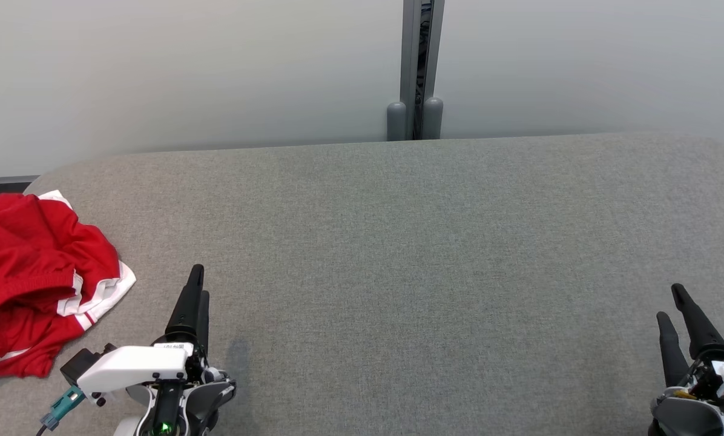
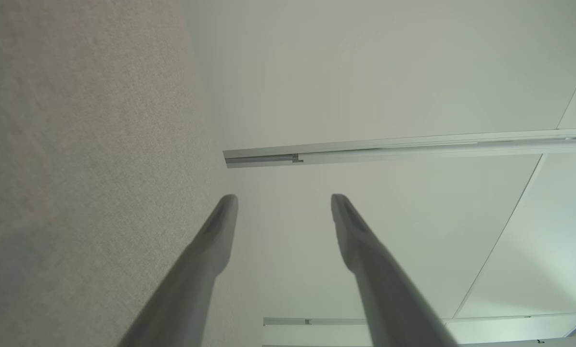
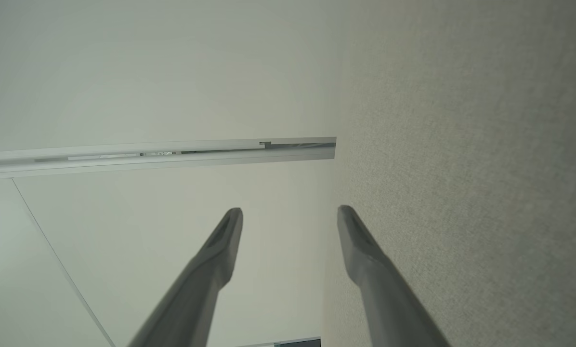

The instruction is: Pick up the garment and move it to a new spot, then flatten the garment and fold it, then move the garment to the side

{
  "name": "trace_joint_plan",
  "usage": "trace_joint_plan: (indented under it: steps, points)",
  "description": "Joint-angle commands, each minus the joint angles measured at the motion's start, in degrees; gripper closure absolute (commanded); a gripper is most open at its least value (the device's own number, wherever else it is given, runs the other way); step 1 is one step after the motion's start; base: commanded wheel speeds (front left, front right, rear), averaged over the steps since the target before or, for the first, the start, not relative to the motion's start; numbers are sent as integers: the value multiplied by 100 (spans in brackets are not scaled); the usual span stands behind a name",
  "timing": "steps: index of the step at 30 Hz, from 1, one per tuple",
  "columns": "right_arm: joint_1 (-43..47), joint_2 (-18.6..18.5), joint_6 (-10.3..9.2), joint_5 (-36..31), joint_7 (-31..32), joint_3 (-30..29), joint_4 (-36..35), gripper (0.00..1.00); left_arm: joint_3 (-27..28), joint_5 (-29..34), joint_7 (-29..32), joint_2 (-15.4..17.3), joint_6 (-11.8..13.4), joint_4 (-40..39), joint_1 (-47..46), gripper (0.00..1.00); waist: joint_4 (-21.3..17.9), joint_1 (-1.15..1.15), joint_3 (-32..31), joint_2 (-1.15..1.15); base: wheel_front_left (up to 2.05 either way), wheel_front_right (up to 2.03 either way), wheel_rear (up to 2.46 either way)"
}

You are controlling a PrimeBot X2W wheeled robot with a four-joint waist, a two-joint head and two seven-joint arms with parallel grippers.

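A red garment (image 1: 32, 284) lies crumpled at middle left on the worktop (image 1: 398, 242). The left gripper (image 1: 200, 284) and right gripper (image 1: 669, 303) are both spread apart — empty.

View along the right gripper (image 3: 290, 211). Its two long, dark grey fingers (image 3: 211, 270) rise from the bottom edge and taper to narrow tips. The jaws stand spread wide apart, with nothing between them. The right-hand part of the frame shows a grey fabric surface (image 3: 461, 144) with a fine woven texture; the right finger lies against this backdrop. The left-hand part shows a pale wall (image 3: 148, 72), smooth and plain. A metal rail (image 3: 158, 155) runs across the wall from the left edge and ends where it meets the fabric. A thin seam (image 3: 42, 241) slants down the wall at lower left.
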Motion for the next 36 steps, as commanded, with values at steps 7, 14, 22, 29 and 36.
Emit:
trace_joint_plan:
  steps: [7, 14, 22, 29, 36]
  points:
    - [-204, -150, 10, -347, -348, 478, -188, 0, 14, 367, -166, 23, -20, -269, -108, 0, -1, 0, 1, 0, 0, 0, 0]
    - [-253, -129, 10, -1154, -586, 648, -293, 0, 110, 1204, -289, 23, -21, -538, -62, 0, 1, 0, 4, 0, 0, 0, 0]
    - [-323, -119, 11, -2495, -834, 946, -395, 0, 162, 2326, -418, 27, -21, -897, 2, 0, 8, 0, 13, 0, 0, 0, 0]
    - [-368, -134, 11, -3425, -1037, 1294, -551, 0, 69, 3393, -522, 30, 54, -1137, 54, 0, 8, 0, 21, 0, 0, 0, 0]
    - [-359, -135, 12, -4008, -1222, 1486, -717, 0, -15, 4220, -619, 33, 222, -1326, 148, 0, 0, 0, 21, 0, 0, 0, 0]
